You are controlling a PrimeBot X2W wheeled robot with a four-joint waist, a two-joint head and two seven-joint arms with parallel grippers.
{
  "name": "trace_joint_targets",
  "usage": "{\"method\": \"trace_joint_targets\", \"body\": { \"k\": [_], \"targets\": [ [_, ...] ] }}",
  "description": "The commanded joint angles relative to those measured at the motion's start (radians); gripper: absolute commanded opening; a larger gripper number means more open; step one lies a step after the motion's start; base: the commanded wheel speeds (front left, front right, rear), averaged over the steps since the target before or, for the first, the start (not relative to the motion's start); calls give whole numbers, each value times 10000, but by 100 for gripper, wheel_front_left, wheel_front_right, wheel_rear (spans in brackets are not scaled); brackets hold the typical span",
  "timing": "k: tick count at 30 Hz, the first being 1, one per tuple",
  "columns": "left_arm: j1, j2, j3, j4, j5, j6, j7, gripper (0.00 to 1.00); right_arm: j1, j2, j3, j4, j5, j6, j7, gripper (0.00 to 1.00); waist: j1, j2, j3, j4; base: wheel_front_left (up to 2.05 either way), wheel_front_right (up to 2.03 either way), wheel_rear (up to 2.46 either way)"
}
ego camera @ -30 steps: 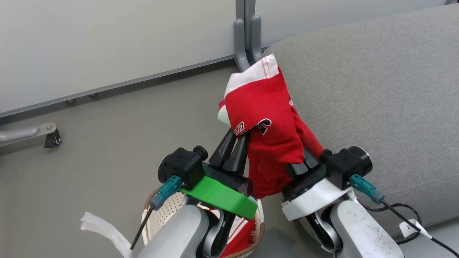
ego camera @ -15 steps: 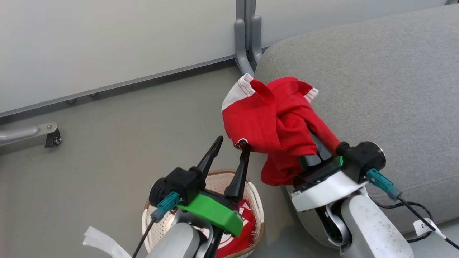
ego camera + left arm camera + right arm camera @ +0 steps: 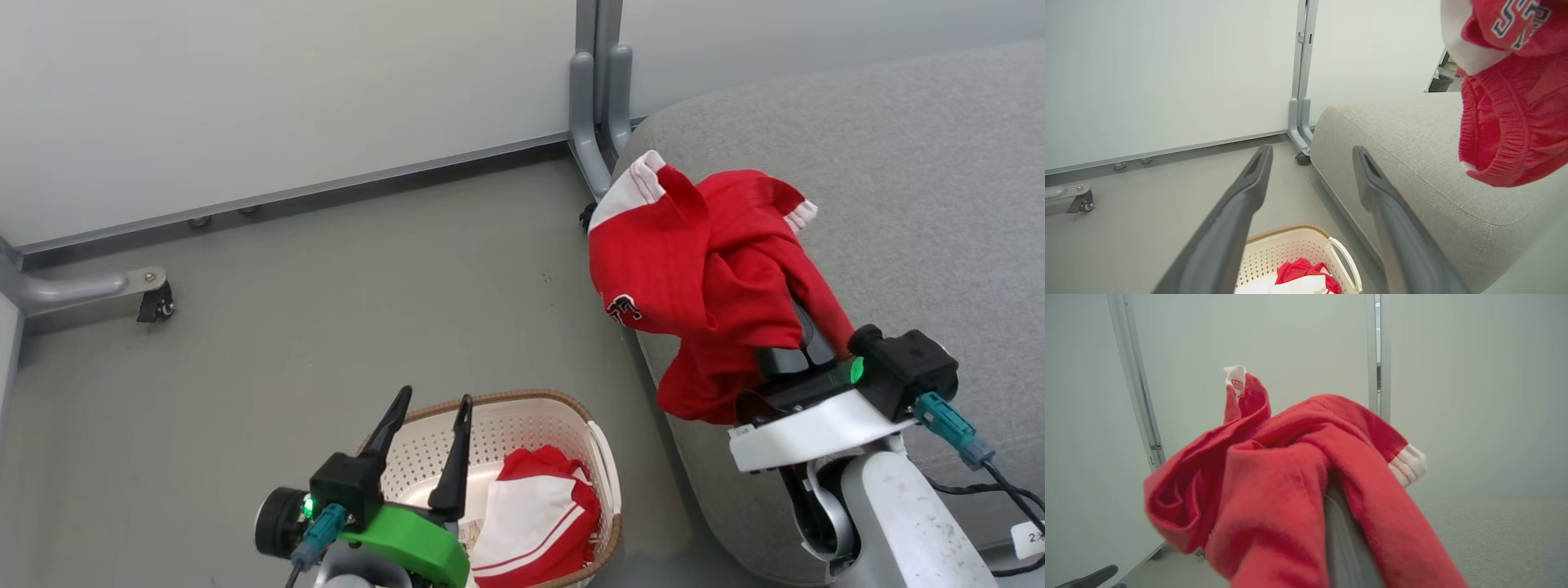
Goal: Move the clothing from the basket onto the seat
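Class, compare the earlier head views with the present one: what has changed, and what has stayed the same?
The left gripper let go of the red garment, opened its fingers and drew back down towards the basket. The right gripper stays shut on the garment above a corner of the seat; another garment remains in the basket.

The grey floor [image 3: 326, 269] holds the cream basket [image 3: 522, 429]; the basket stands just beside the big grey seat [image 3: 898, 204]; the seat sits on the floor too; a metal foot with a small wheel [image 3: 157, 304] rests farther off.
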Motion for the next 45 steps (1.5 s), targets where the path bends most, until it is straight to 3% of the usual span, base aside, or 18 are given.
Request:
{"method": "trace_joint_targets", "body": {
  "k": [1,7,15,45],
  "targets": [
    [285,41,253,-78,192,-4,7,100,189,-30,-135,-76,-69,-3,-31,0,0,0,-65,149,0,0,0],
    [1092,26,1392,-492,912,259,5,100,595,-21,-782,-242,-153,-3,-31,0,0,0,-153,473,0,0,0],
    [1930,25,2179,-1053,479,405,5,100,1071,141,-1473,-352,-101,-3,-31,0,0,0,-206,753,0,0,0],
    [2277,22,2265,-1094,489,450,5,100,1042,220,-1612,-335,-77,-3,-31,0,0,0,-248,722,0,0,0]
  ]
}}
